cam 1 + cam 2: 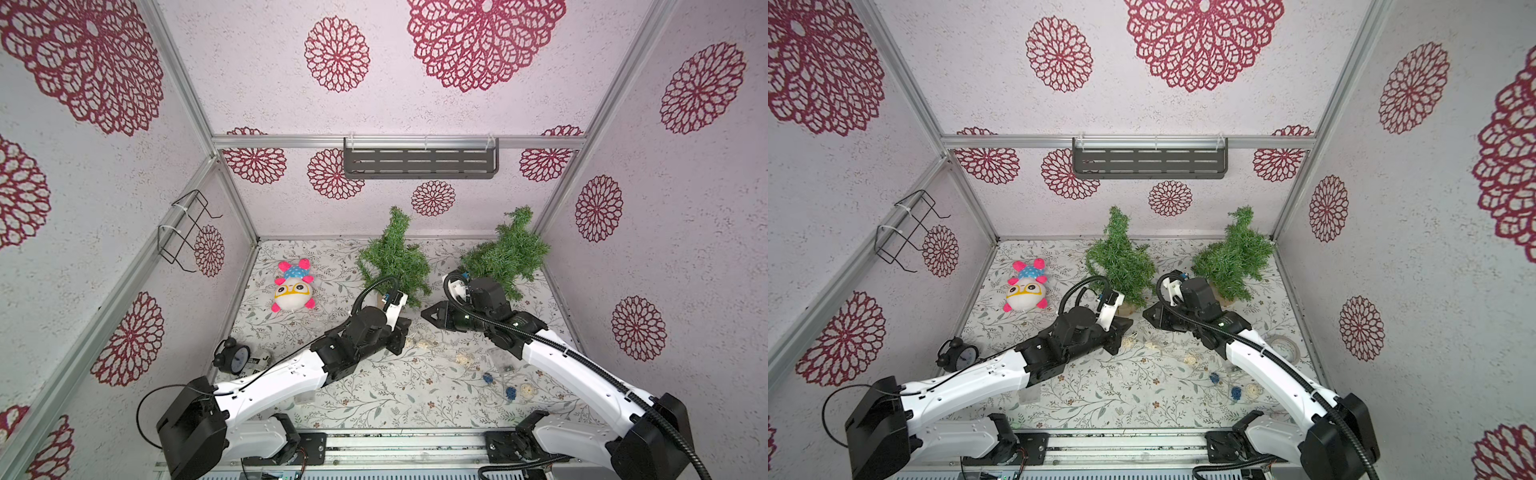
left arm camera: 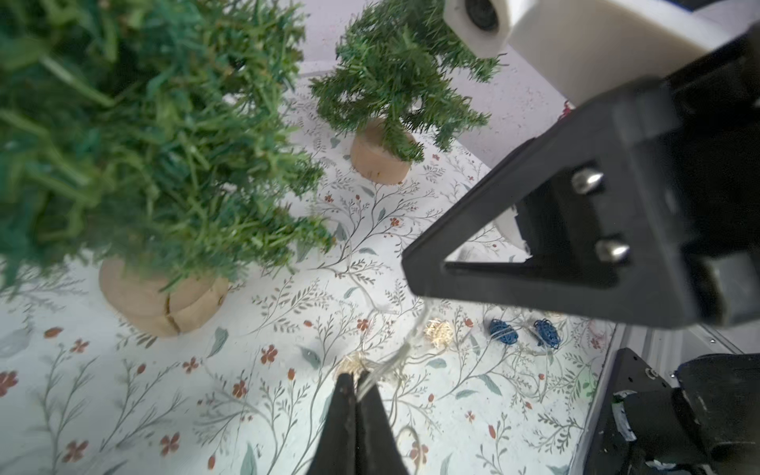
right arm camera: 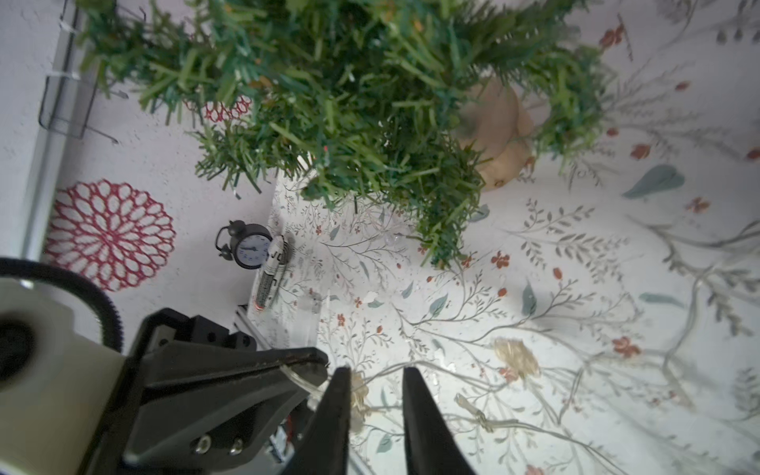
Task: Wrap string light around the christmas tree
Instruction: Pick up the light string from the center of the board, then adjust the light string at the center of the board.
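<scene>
- Pinching the clear wire of the string light (image 2: 390,362), the left gripper (image 2: 355,382) shows its two black fingers pressed together at the bottom centre of the left wrist view.
- Its partner, the right gripper (image 3: 376,382), stands with its fingers spread at the bottom centre of the right wrist view. A cream ball of the strand shows in the gap, and nothing is clamped there.
- Both top views show the two grippers facing tip to tip, close together at mid-frame.
- Most of the string light lies loose on the floral tabletop (image 1: 353,403). Its cream and blue balls trail toward the lower right of both top views, partly under the right arm.
- One christmas tree (image 1: 395,262) stands upright on a cracked wooden base (image 2: 160,296) at the centre of the top views, just behind the left gripper.
- Further right, a second christmas tree (image 1: 507,253) stands near the right wall, behind the right arm's wrist.
- At centre left of a top view a pink-and-blue plush toy (image 1: 293,286) lies on the table, with a black alarm clock (image 1: 232,355) below it.
- On the walls, a black wire rack (image 1: 187,228) hangs at left and a grey slotted shelf (image 1: 419,162) at the back.
</scene>
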Robot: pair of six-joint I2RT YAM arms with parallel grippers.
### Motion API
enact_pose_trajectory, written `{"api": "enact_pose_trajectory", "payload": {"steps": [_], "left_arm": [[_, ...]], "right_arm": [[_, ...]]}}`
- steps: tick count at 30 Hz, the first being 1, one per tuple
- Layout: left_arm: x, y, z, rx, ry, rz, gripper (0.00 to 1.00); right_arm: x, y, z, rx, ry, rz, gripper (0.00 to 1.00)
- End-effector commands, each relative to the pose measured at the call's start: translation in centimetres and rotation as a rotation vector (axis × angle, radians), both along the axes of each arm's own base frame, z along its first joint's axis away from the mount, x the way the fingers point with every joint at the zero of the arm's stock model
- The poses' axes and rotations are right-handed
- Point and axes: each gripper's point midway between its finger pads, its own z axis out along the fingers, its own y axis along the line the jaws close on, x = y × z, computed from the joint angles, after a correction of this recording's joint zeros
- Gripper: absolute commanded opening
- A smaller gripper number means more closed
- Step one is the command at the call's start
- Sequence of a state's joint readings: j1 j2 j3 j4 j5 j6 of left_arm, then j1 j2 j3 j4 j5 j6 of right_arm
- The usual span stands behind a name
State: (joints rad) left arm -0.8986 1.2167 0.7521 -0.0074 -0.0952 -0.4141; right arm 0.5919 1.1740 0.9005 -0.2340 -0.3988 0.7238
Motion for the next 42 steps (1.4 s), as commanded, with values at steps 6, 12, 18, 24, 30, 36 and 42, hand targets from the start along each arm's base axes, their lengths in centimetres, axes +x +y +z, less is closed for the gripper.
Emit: {"api": "enact_pose_trajectory", "payload": {"steps": [6, 12, 18, 24, 30, 36, 42], "left_arm": [[0.0, 5.4, -1.1, 0.019, 0.084, 0.175, 0.0], [0.0, 7.9, -3.2, 0.115, 0.114, 0.259, 0.0], [2.6, 14.2, 0.3, 0.115, 0.051, 0.494, 0.0], [4.2, 14.7, 4.5, 0.048, -0.026, 0.508, 0.0], [4.9, 13.4, 6.0, 0.035, -0.045, 0.46, 0.0], [4.9, 13.5, 7.5, 0.018, -0.082, 0.458, 0.0], [4.8, 12.7, 9.1, -0.031, -0.092, 0.421, 0.0]], "right_arm": [[-0.2, -7.2, -4.5, -0.166, 0.108, -0.21, 0.57], [-1.2, -11.8, -9.5, -0.396, 0.198, -0.319, 0.6], [-2.9, -12.7, -9.9, -0.536, 0.234, -0.237, 0.68], [-3.7, -11.7, -10.9, -0.668, 0.228, -0.107, 0.71], [-3.9, -9.7, -12.1, -0.728, 0.194, -0.01, 0.71], [-3.7, -9.0, -13.7, -0.761, 0.18, 0.041, 0.71], [-3.0, -10.7, -13.6, -0.798, 0.184, -0.088, 0.72]]}}
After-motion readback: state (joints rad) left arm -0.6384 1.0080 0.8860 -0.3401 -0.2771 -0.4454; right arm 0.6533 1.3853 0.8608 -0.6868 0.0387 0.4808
